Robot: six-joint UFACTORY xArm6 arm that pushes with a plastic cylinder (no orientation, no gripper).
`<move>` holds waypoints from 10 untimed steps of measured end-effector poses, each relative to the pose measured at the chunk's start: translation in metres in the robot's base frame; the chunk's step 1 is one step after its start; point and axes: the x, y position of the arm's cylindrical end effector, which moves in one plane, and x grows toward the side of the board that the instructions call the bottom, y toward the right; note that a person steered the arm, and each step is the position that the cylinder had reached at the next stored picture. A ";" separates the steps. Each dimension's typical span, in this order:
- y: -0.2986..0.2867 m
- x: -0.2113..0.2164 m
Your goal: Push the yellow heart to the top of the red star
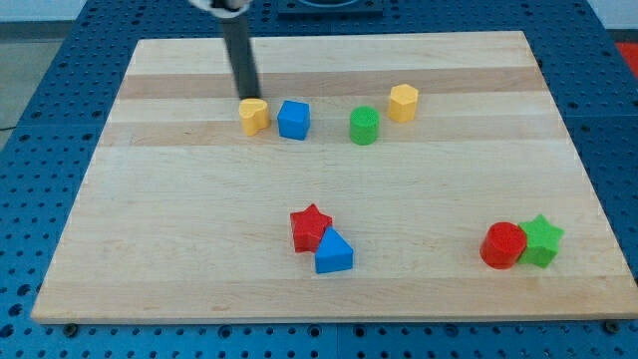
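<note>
The yellow heart lies in the upper left part of the wooden board, just left of a blue cube. My tip sits right at the heart's upper left edge, touching or nearly touching it. The red star lies well below, near the middle of the board's lower half, with a blue triangle pressed against its lower right side.
A green cylinder and a yellow hexagon lie right of the blue cube. A red cylinder and a green star sit together at the lower right. The board's edge borders a blue pegboard.
</note>
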 end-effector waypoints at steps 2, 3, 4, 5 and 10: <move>-0.019 0.043; -0.019 0.070; -0.017 0.105; -0.025 0.109; -0.019 0.173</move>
